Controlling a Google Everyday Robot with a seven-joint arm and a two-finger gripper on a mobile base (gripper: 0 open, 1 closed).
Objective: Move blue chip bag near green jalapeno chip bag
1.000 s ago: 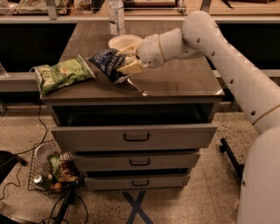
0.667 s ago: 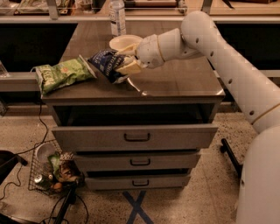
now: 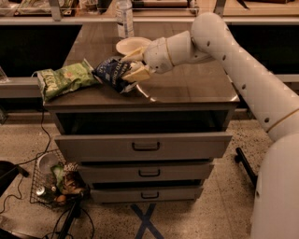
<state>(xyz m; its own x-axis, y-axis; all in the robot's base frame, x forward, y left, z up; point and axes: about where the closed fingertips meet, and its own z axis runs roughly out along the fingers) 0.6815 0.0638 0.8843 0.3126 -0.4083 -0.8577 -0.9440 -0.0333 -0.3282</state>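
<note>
1. The gripper [image 3: 127, 68] is at the end of the white arm [image 3: 219, 42], which reaches in from the right of the blue chip bag [image 3: 112, 73]. Its two pale fingers [image 3: 138, 74] are opening around the bag's right end, one above and one below.
2. The blue chip bag sits tilted over the front left part of the cabinet top [image 3: 187, 86]. Whether its lower edge rests on the wood cannot be told.
3. Just left of the blue bag lies the green jalapeno chip bag [image 3: 65, 79], flat at the top's left front corner. The two are corner to corner (whether they actually touch cannot be told).
4. Behind the blue bag and a little to its right is a pale bowl [image 3: 132, 45], partly hidden by the upper finger and the wrist.
5. Further behind the blue bag, at the back of the top, stands a clear bottle [image 3: 124, 13].
6. Below the blue bag, the cabinet's top drawer [image 3: 145, 146] is pulled out a little, with two shut drawers under it.
7. On the floor, down and to the left of the blue bag, a wire basket [image 3: 49, 186] holds odds and ends. A blue tape cross [image 3: 147, 221] marks the floor in front of the cabinet.
</note>
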